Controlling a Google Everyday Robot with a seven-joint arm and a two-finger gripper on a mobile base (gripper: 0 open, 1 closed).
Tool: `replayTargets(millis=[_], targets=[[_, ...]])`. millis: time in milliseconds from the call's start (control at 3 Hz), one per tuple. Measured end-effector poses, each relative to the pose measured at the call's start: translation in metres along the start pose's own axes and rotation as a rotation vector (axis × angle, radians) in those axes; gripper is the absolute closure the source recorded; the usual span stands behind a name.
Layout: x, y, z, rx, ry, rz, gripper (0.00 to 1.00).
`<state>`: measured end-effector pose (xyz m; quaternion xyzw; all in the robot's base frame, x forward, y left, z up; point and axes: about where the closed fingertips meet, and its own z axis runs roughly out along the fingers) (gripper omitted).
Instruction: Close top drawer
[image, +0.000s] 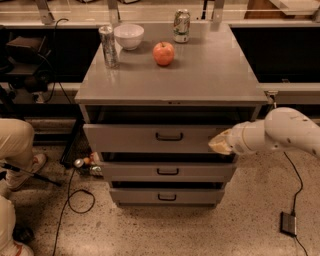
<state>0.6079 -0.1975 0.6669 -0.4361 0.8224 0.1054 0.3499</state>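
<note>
The top drawer (125, 138) is a wide grey metal drawer with a small dark loop handle (169, 136) at its centre. It stands slightly pulled out from the grey cabinet (210, 80), with a dark gap above its front. My gripper (218, 143) comes in from the right on a white arm (280, 132). Its yellowish tip rests against the right end of the drawer's front.
On the cabinet top stand a silver can (108, 46), a white bowl (129, 36), a red apple (163, 53) and a second can (181, 25). Two shallower drawers (167, 171) sit below. A person's legs (15, 150) and cables (75, 195) lie at the left on the floor.
</note>
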Motion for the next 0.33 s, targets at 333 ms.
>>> replayTargets(millis=[333], targets=[[0.033, 0.0141, -0.0445, 0.049, 0.065, 0.074, 1.0]])
